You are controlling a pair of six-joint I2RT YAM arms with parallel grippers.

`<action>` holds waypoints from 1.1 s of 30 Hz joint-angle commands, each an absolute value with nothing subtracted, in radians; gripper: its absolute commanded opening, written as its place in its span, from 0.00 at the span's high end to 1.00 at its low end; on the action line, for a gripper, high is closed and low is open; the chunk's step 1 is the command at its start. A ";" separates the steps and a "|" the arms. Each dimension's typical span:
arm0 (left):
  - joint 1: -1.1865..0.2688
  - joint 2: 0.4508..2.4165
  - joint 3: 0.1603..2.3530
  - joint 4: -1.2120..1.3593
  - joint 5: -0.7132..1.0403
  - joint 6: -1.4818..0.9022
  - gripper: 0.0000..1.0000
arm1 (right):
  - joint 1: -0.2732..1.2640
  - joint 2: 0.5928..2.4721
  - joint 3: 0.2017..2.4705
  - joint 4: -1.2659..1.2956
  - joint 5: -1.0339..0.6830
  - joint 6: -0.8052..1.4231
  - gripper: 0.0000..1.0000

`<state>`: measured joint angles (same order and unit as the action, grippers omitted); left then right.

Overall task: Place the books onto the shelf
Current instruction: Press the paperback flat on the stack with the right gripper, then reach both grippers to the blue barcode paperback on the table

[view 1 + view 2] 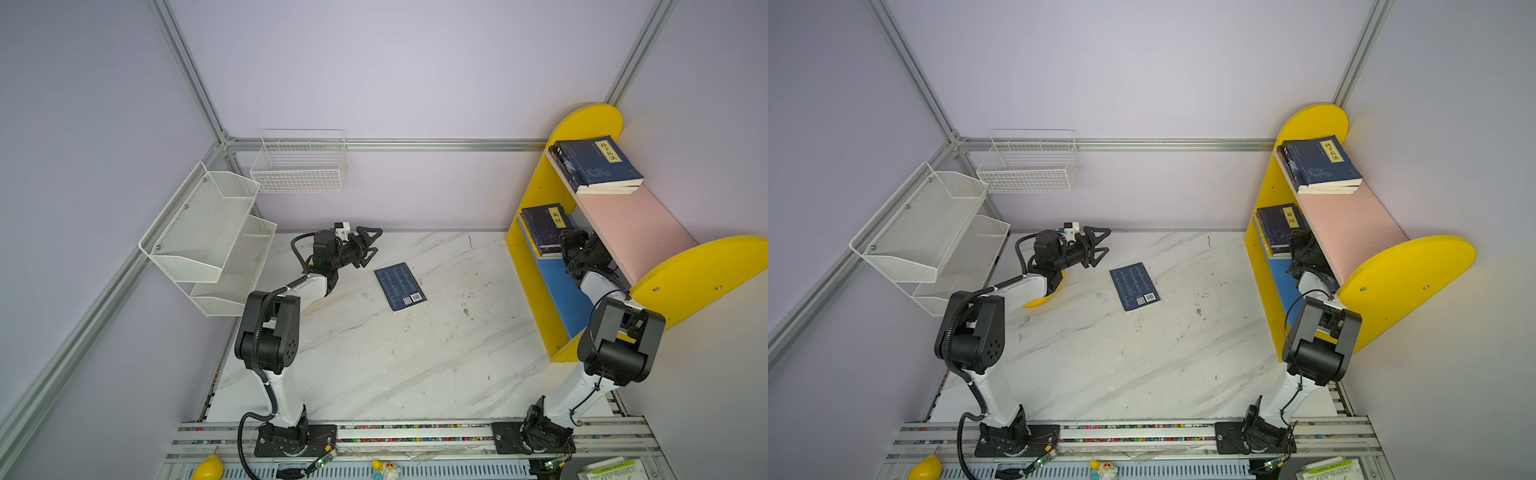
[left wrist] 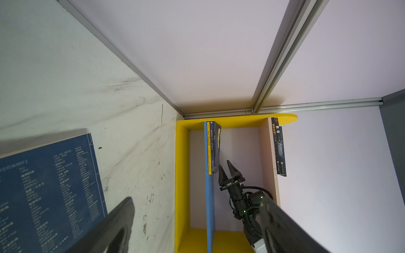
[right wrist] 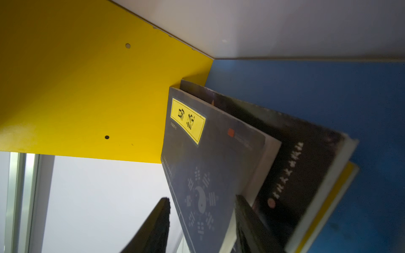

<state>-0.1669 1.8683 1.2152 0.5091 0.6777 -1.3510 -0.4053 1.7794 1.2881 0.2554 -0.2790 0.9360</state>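
Loose book: the blue book (image 1: 400,286) lies flat, back cover up, mid-bench (image 1: 374,353), just beside your left end effector (image 1: 378,240).
Left arm: reaches across level, jaws wide and empty.
Right end effector (image 2: 224,167): inside the shelf (image 1: 530,266), at the stacked books (image 1: 544,228) on the blue board (image 1: 557,286). Its jaws are half closed astride the top cover's corner, and you cannot tell if they grip.

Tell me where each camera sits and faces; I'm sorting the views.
Top views: high over the arm bases, looking down on table, shelf and both arms, left gripper open.
Left wrist: on the left arm, facing across the table toward the shelf; its own fingers show.
Right wrist: inside the shelf's lower tier, facing the stacked books; its own fingers show.
Shared: left wrist and top views both show the loose book and right gripper.
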 commanded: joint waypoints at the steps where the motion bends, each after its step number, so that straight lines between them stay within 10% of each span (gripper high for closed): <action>1: -0.172 1.853 1.186 0.558 0.692 -1.354 0.12 | -0.407 1.776 1.301 0.356 -0.299 0.932 0.49; 21: -0.169 1.802 1.192 0.284 0.617 -1.183 0.11 | -0.311 1.481 1.191 -0.001 -0.081 0.994 0.33; 33: -0.169 1.746 1.081 -0.023 0.494 -0.999 0.09 | 0.316 1.742 1.331 -0.006 -0.076 0.632 0.35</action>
